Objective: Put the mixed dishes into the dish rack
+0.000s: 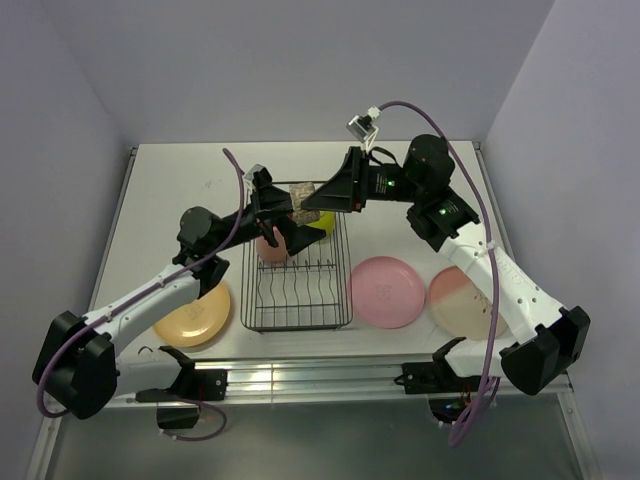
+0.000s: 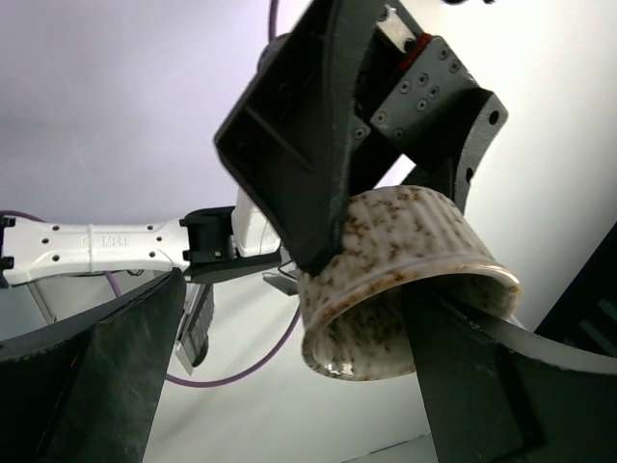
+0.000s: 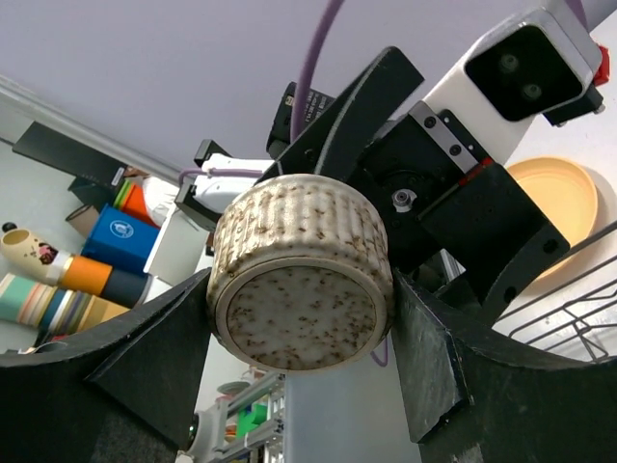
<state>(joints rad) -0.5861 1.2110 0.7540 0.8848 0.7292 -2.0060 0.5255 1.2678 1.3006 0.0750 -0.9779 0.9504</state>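
The small tan speckled bowl [image 1: 303, 192] hangs in the air above the far end of the black wire dish rack [image 1: 297, 290]. My right gripper [image 1: 312, 196] is shut on the bowl [image 3: 299, 289], a finger pressed to each side and the base toward its camera. My left gripper [image 1: 283, 208] faces it from the other side. In the left wrist view the left gripper [image 2: 289, 386] stands open around the bowl's [image 2: 395, 280] mouth. A salmon-pink tumbler [image 1: 270, 248] and a lime-green bowl [image 1: 322, 222] sit in the rack's far part.
A yellow-orange plate [image 1: 195, 318] lies left of the rack, under my left arm. A pink plate [image 1: 385, 290] and a pink-and-cream plate [image 1: 460, 300] lie to its right. Walls close in the table on three sides.
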